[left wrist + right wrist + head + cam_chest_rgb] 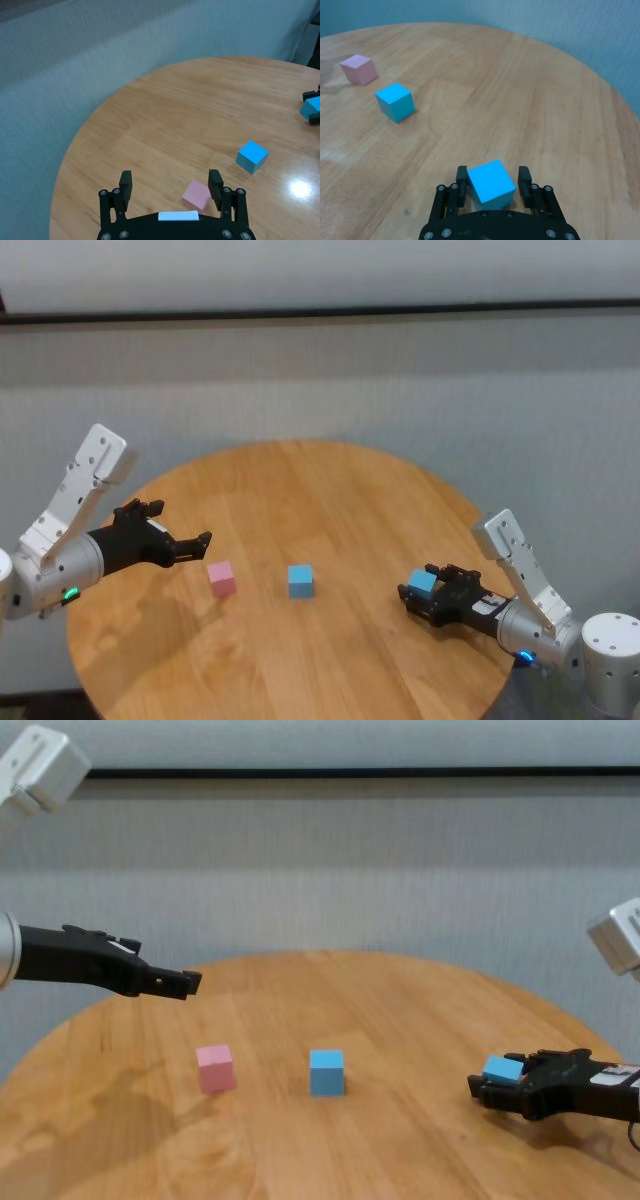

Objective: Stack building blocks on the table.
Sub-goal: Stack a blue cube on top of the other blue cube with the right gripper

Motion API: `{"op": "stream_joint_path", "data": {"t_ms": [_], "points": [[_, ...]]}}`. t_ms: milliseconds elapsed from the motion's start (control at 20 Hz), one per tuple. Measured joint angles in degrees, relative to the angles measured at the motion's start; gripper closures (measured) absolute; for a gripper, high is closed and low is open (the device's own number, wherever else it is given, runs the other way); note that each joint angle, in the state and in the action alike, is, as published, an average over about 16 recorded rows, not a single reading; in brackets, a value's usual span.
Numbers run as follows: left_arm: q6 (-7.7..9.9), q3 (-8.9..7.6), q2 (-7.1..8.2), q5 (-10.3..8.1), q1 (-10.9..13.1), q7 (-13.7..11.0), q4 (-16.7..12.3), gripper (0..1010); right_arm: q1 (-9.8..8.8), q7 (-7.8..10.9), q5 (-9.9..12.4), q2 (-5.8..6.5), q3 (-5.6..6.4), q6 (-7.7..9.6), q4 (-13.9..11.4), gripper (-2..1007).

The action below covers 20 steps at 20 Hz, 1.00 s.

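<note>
Closing on a small matte light-blue cube (491, 187) between its two black fingers, the right gripper (424, 595) sits low at the right of the head view, near the edge of the large round wood-plank table (330, 490). In the right wrist view the cube sits between the fingers, closer to the left one, with a gap still showing beside the right one; it is not yet gripped and rests on the wood. The left gripper (196, 544) hovers at the left of the head view, above the tabletop, as the chest view shows, with its fingers spread wide and nothing between them. Just beside it, toward the centre of the frame, lies a small matte pink cube (221, 577), and the left wrist view shows that cube under the gap between the open fingers, closer to one of them, so this arm seems poised to descend on it, though that is only a judgement. A second light-blue cube (300, 580) rests on the table near the pink one, at the lower centre of the frame, well apart from the cube between the right gripper's fingers. No block yet stands on another, so the stacking has hardly begun; the central blue cube looks a likely base, being within reach of both arms.
</note>
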Motion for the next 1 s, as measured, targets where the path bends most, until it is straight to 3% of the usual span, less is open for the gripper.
{"op": "stream_joint_path", "data": {"t_ms": [500, 1000], "points": [[0.0, 0.0, 0.0, 0.0, 0.0, 0.0, 0.0, 10, -0.64, -0.39, 0.3, 0.05, 0.33, 0.14, -1.0, 596], [0.0, 0.0, 0.0, 0.0, 0.0, 0.0, 0.0, 10, -1.2, -0.96, 0.6, 0.07, 0.86, -0.62, -2.7, 636]]}}
